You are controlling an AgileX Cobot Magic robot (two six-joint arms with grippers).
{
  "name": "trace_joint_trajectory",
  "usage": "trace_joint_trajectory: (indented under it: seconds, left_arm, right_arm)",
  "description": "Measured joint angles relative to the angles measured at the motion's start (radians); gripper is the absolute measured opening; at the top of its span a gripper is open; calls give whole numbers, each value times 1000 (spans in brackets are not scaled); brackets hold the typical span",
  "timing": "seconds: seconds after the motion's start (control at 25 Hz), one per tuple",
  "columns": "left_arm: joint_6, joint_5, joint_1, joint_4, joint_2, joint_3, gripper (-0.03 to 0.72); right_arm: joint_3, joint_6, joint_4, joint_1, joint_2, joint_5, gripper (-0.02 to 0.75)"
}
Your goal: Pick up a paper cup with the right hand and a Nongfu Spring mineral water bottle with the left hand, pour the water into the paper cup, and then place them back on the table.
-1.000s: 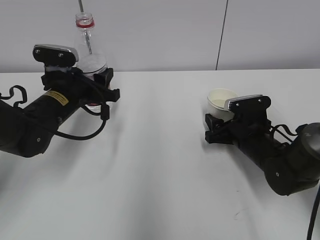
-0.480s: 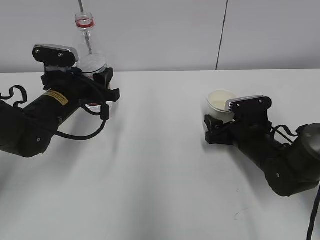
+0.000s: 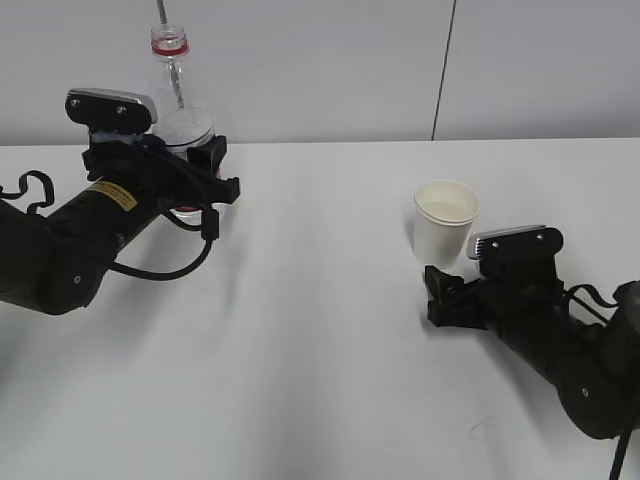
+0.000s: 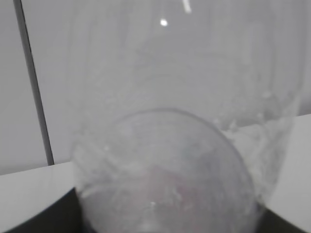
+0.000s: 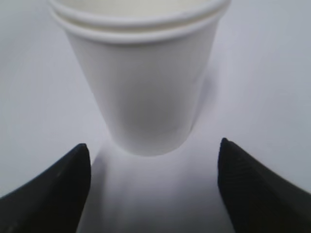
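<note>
Standing tapered white paper cup (image 3: 445,219), matte black right hand (image 3: 445,297) apart

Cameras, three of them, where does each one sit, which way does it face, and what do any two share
Exterior: sits at the table's front, slanting down toward the wall; shows both arms, left gripper at the bottle, right gripper open short of the cup.
Left wrist: faces the wall, bottle filling the frame; little of the gripper shows.
Right wrist: low, facing the cup; both fingertips show.
Shared: exterior and right wrist both show the cup.
</note>
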Motion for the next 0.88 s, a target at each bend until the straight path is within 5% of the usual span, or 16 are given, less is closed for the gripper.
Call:
trace_joint_trajectory:
  seconds: [0.88]
  left_arm:
    - [0,46,0,-155,82,-1,361]
  right_arm:
    - [204,2,0,0,-313,-5,594]
